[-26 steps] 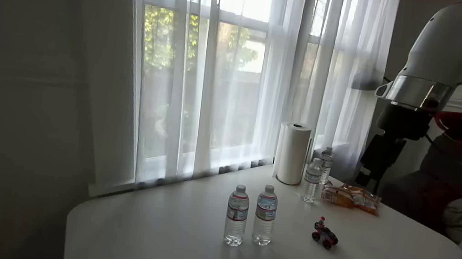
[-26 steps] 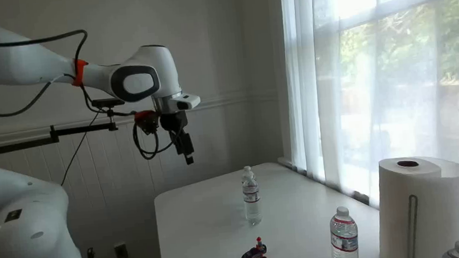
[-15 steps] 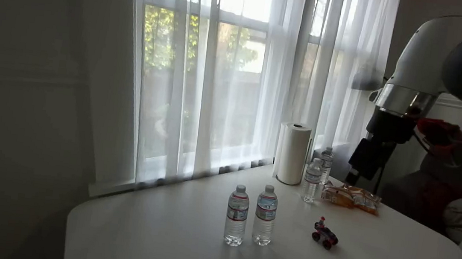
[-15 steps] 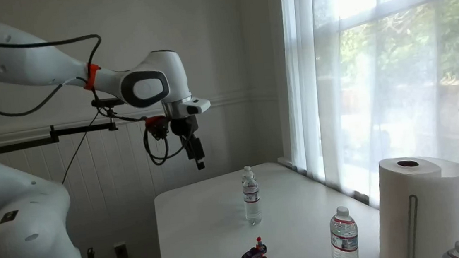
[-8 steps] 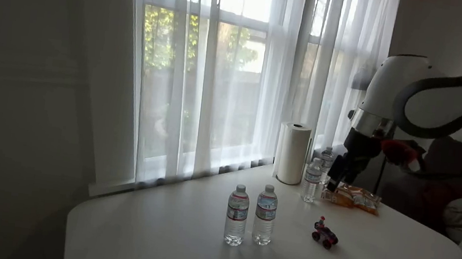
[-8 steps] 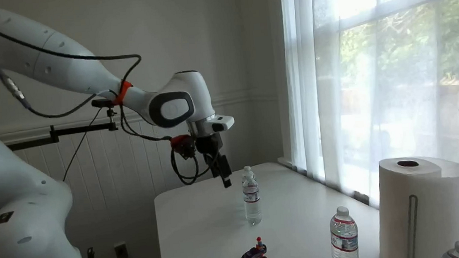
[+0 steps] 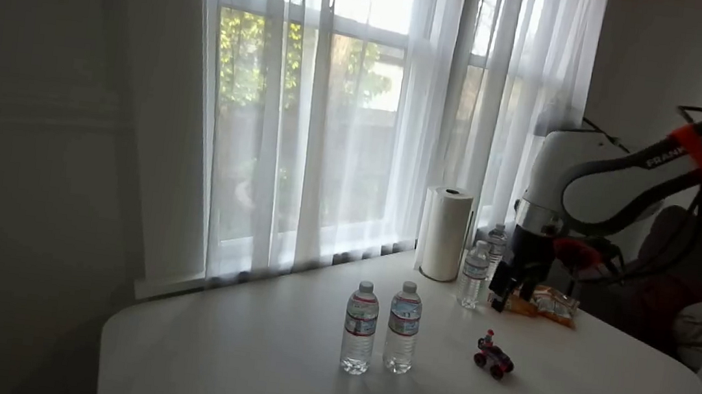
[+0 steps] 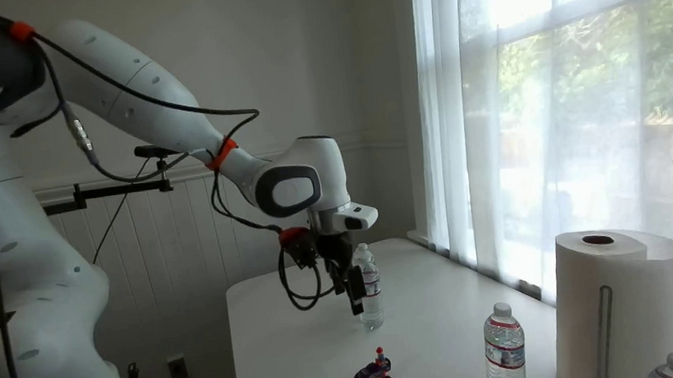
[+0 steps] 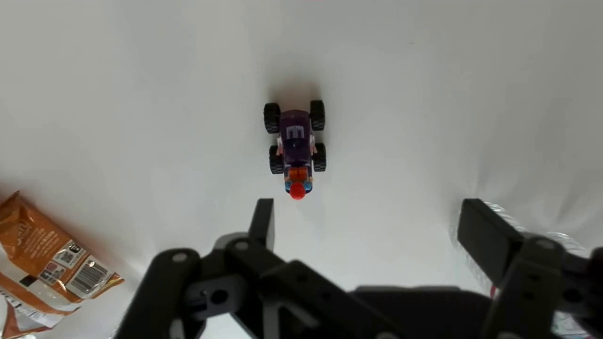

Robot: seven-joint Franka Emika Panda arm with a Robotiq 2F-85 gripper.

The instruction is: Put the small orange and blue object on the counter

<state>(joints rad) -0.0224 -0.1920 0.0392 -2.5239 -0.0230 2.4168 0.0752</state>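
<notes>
Wrist view: gripper (image 9: 367, 214) along the bottom edge, its two dark fingers (image 9: 261, 220) spread wide apart with only the pale counter (image 9: 362, 245) in the gap; it has hold of nothing.
Arm (image 8: 150, 77): white, reaching over the counter in both exterior views, gripper angled down above the surface.
Toy car (image 9: 296, 136): purple, four black wheels, upright on the counter; ahead of the fingertips and apart from them, nearer one finger than the other.
Figure (image 9: 297, 175): small, orange and blue below a red top, on the end of the car that faces the gripper.
Near bottles (image 7: 360, 328): two, clear, labelled, upright and just beside each other in an exterior view. A partly hidden bottle (image 9: 567, 241) shows behind a finger in the wrist view; which one cannot be told.
Snack packets (image 7: 555, 304): two, orange, lying together in an exterior view, one partly hidden by the gripper; a barcode shows on one in the wrist view.
Far bottles (image 7: 474, 275): two more, upright, near the packets, one partly behind the other.
Paper towel roll (image 7: 448, 236): white, upright, just beside the far bottles.
Curtains (image 7: 319, 154): sheer white, hanging before the window (image 7: 368, 29), bright leaves (image 7: 235, 54) beyond.
</notes>
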